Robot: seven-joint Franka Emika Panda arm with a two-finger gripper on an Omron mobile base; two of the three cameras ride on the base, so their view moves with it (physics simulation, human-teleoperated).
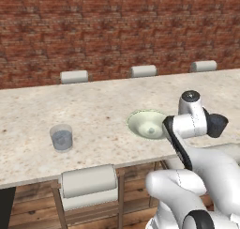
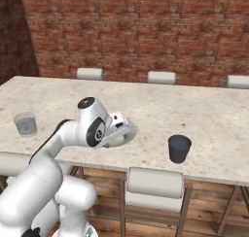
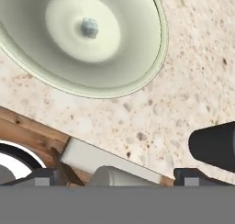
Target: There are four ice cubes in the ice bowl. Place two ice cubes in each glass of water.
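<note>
Pincer [image 3: 117,184] fingers, in the hand view, stand wide apart at the bottom edge, grasping nothing; the ice bowl [image 3: 133,76] lies above them with one ice cube [image 3: 89,27] at its centre. From the left base, that bowl [image 1: 140,125] sits beside the wrist, the clear glass [image 1: 61,138] well apart. From the right base, the dark glass [image 2: 179,148] stands near the bowl [image 2: 127,134], whose contents are probably hidden by the hand.

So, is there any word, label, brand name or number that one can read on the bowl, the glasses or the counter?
None: no text stands on the pale greenish-cream round bowl, the see-through blue-grey glass, the dark navy glass or the speckled stone counter.
</note>
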